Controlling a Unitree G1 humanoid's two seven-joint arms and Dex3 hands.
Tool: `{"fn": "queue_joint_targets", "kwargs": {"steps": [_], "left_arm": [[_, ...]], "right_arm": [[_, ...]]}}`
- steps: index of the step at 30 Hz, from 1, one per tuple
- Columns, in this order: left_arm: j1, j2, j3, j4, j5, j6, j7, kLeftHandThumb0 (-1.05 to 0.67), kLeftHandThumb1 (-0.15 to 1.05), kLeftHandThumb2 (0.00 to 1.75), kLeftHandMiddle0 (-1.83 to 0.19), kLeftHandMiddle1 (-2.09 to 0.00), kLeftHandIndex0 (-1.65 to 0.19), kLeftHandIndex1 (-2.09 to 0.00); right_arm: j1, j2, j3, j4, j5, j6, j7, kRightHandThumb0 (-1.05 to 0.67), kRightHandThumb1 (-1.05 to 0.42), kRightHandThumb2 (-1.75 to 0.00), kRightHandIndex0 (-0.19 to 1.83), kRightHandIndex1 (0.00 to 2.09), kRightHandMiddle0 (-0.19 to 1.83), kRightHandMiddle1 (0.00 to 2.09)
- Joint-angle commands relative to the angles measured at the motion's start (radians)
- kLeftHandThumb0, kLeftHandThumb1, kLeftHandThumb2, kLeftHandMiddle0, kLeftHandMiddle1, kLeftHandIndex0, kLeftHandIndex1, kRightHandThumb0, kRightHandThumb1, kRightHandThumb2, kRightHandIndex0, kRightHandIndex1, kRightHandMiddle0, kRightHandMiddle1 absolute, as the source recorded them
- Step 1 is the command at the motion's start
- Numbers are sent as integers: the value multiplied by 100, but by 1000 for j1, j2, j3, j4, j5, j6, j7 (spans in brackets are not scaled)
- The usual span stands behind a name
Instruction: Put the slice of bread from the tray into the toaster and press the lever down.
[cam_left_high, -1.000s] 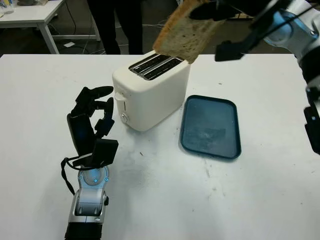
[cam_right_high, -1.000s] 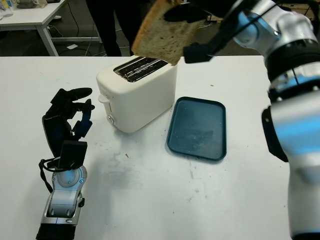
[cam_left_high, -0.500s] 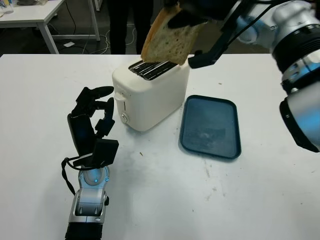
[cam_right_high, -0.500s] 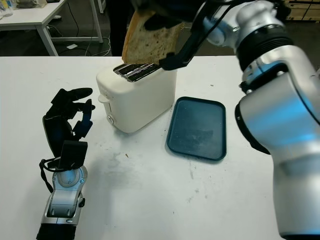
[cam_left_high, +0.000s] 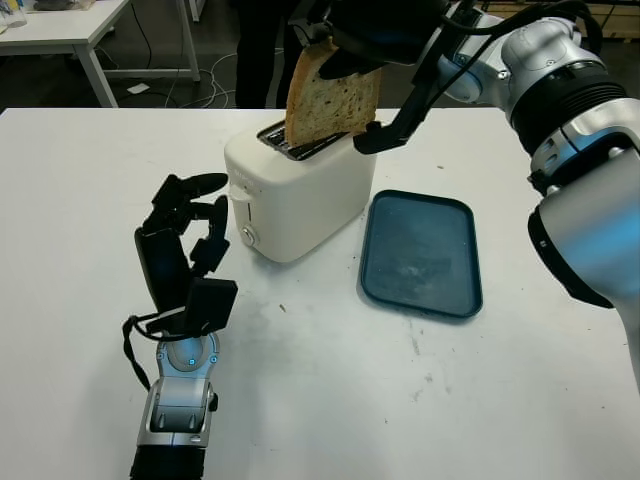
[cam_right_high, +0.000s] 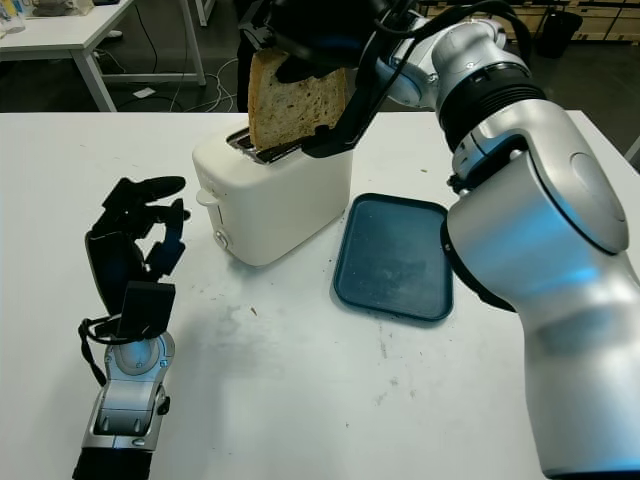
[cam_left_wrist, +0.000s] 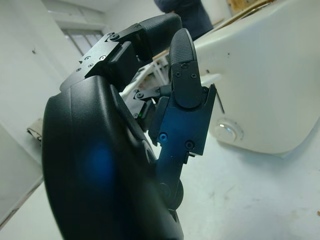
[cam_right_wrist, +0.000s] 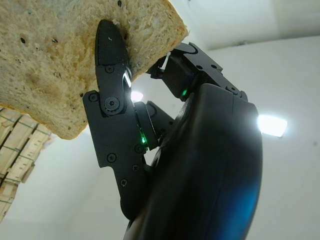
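— Gripping the slice of brown-crusted bread (cam_left_high: 333, 98) by its upper edge, the robot's black right hand (cam_left_high: 375, 25) hangs above the far end of the boxy white two-slot toaster (cam_left_high: 300, 190), fingers (cam_right_wrist: 111, 75) clamped on both faces of the slice.

— So which step is this?

— Insertion, I'd judge. The slice's lower edge sits at the mouth of one slot, near the toaster's far right end; how deep it has gone I cannot tell.

— How is the slice lined up?

— It stands nearly upright, long axis vertical, its broad faces running roughly along the slot. The top leans slightly right.

— And next?

— Probably a straight lowering until the slice drops in, then letting go. After that the lever (cam_left_high: 240, 195) on the toaster's near left face wants pressing down.

— The other hand?

— The black left hand (cam_left_high: 185, 235) is at the near left, just beside the lever end, fingers curled, holding nothing. The dark blue rectangular tray (cam_left_high: 420, 255) lies on the white tabletop (cam_left_high: 80, 200) right of the toaster, with no bread on it.
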Motion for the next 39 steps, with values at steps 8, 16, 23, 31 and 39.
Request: {"fn": "queue_joint_targets", "kwargs": {"steps": [8, 16, 23, 31, 39], "left_arm": [[13, -10, 1, -17, 10, 4, 10, -49, 92, 36, -66, -125, -66, -86], [21, -23, -1, -20, 28, 5, 34, -48, 92, 37, -66, -126, -66, -86], [36, -25, -1, -20, 25, -15, 58, -48, 92, 37, -65, -126, -65, -85], [51, -24, 2, -36, 24, -13, 74, -48, 92, 37, -64, -126, -65, -84], [59, -21, 5, -48, 28, -5, 78, -47, 92, 37, -65, -124, -66, -83]], "right_arm": [[-26, 14, 45, 5, -19, 32, -52, -51, -92, -32, 112, 175, 83, 175], [-43, 36, 64, 12, -26, 50, -37, -52, -92, -32, 110, 175, 80, 175], [-48, 71, 106, 17, -55, 70, -51, -54, -92, -34, 112, 175, 78, 175], [-40, 113, 163, 20, -80, 45, -100, -55, -92, -30, 114, 175, 85, 175], [-5, 136, 230, 23, -124, 32, -175, -56, -92, -39, 114, 175, 82, 175]]}}
